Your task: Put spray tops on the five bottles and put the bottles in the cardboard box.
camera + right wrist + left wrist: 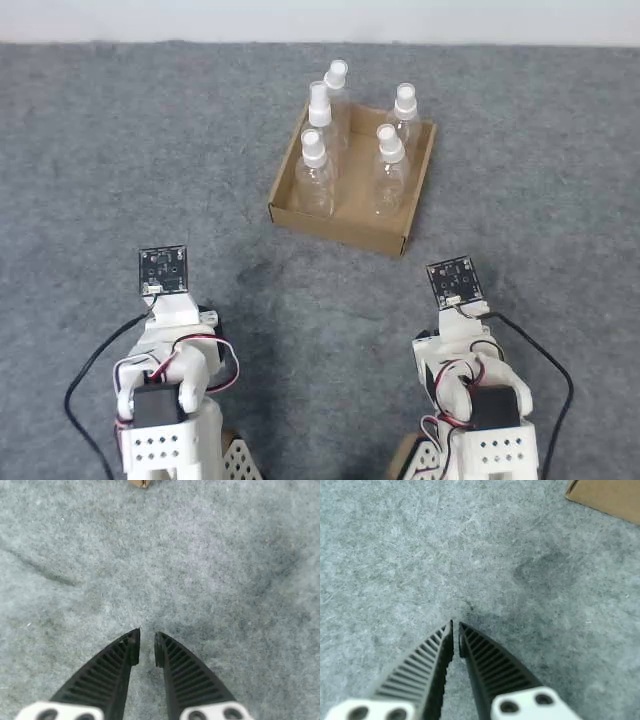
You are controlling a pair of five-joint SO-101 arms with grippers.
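The capped bottles [315, 185] in the cardboard box [340, 228] look light, slick and squashable; hold them mid-body. Left gripper [456, 625] and right gripper [147, 634] sit closed, empty.

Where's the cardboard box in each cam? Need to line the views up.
High view: the cardboard box sits upper centre, ahead of both arms.
Left wrist view: one corner of it, cut off at the picture's edge.
Right wrist view: a small brown sliver at the picture's edge, far off.
Shared landmark: the grey carpet that the box stands on.
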